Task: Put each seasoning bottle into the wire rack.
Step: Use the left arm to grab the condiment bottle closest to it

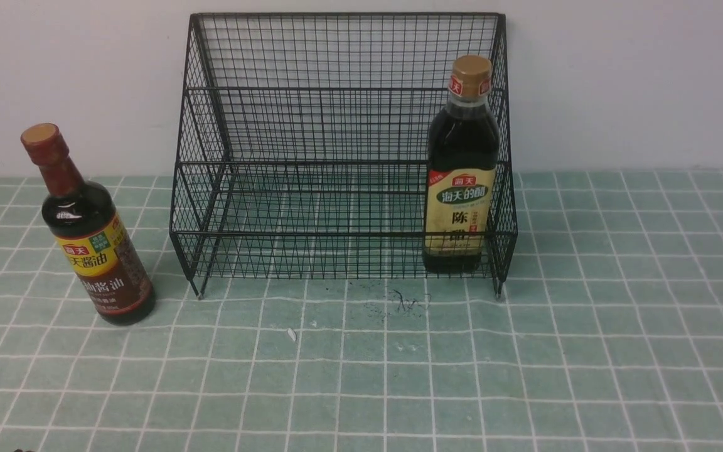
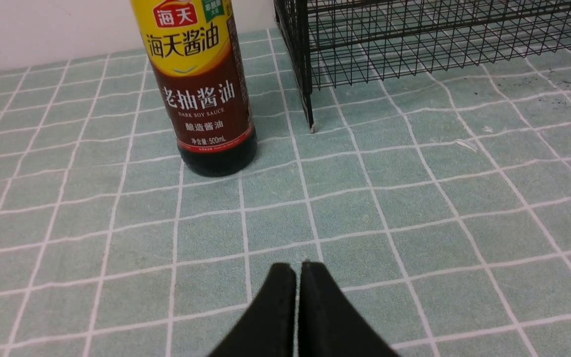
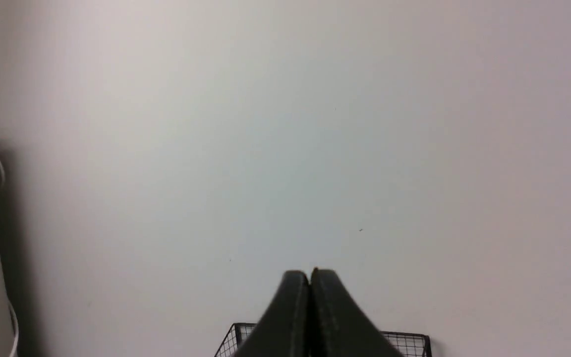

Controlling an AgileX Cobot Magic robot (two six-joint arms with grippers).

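The seasoning bottles are two dark bottles, and they stand well apart. The big bottle with the tan cap (image 1: 462,188) stands upright inside the wire rack (image 1: 336,63), at the rack's right end, behind the low front rail. The slim bottle with the red-brown cap (image 1: 95,245) is not in the rack. It stands on its base on the green cloth (image 1: 524,364), out to the left of the rack and a bit nearer the front. The rest of the rack has nothing in it.

The left gripper (image 2: 297,270) is low over the cloth, near the slim bottle but not touching it. Its two black fingers are pressed together and hold nothing. The right gripper (image 3: 310,277) is up high, facing the white wall (image 1: 619,81), with the top edge of the rack showing below it. Its fingers are pressed together too, with nothing between them.

Some small dark marks (image 1: 399,301) are on the cloth just in front of the rack.
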